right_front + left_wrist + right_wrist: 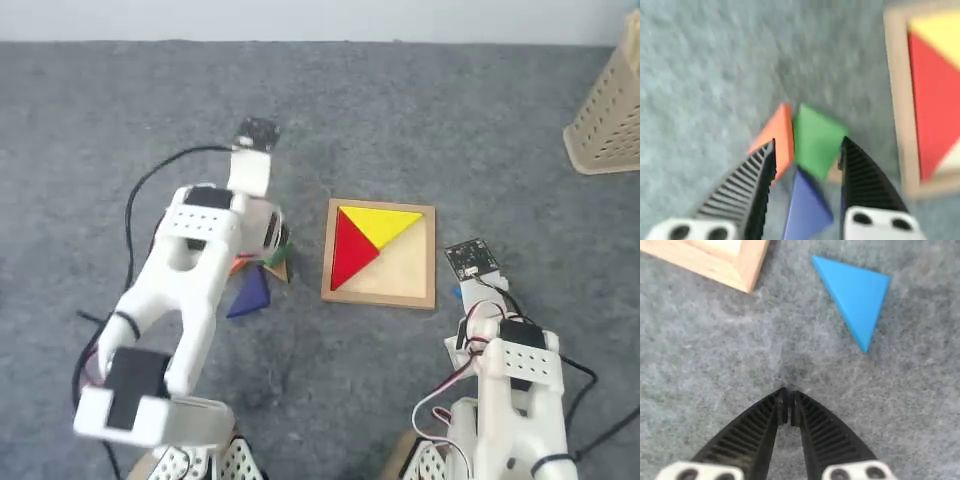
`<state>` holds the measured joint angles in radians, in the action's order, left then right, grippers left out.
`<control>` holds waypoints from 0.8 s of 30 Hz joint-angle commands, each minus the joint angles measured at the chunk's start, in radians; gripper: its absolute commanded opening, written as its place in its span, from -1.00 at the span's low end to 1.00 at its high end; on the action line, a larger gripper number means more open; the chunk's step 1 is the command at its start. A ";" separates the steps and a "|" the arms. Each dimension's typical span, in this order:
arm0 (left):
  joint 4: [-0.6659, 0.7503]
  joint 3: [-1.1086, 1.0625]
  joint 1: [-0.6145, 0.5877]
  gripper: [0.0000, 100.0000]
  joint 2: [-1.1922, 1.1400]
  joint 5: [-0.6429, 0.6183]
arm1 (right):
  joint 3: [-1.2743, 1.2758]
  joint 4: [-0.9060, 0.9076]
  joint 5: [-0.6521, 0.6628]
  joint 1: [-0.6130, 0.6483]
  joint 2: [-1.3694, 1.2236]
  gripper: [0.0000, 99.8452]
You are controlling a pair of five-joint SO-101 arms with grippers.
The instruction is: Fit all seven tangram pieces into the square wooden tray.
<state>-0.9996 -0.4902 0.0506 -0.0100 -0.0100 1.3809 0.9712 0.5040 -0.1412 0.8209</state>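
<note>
The right gripper (788, 392) hangs pinched shut on nothing above grey carpet (705, 355); a light blue triangle (852, 290) lies loose off the 5 o'clock corner of the wooden tray (380, 300); at the tray's 9 o'clock the left gripper (808, 144) hangs half open over a crowded green piece (815, 137), orange piece (780, 135) and dark blue triangle (805, 205); inside the tray sit a red triangle (350, 250) and a yellow triangle (380, 222); a slatted basket (605, 110) stands at 2 o'clock.
</note>
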 commanded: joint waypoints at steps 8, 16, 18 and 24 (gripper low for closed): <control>0.020 0.125 -0.074 -0.61 -0.222 0.061 | 0.005 -0.021 0.014 -0.010 0.021 -0.92; 0.002 0.064 -0.123 -0.61 -0.051 0.084 | 0.005 -0.021 0.015 -0.008 0.021 -0.92; -0.003 0.059 -0.107 -0.61 0.003 0.083 | 0.005 -0.021 0.014 -0.008 0.021 -0.92; -0.032 0.019 -0.020 -0.61 0.074 0.075 | 0.005 -0.021 0.014 -0.008 0.021 -0.92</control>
<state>-1.0180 -0.4672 -0.0123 -0.0038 0.0621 1.3825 0.9712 0.5040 -0.1412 0.8209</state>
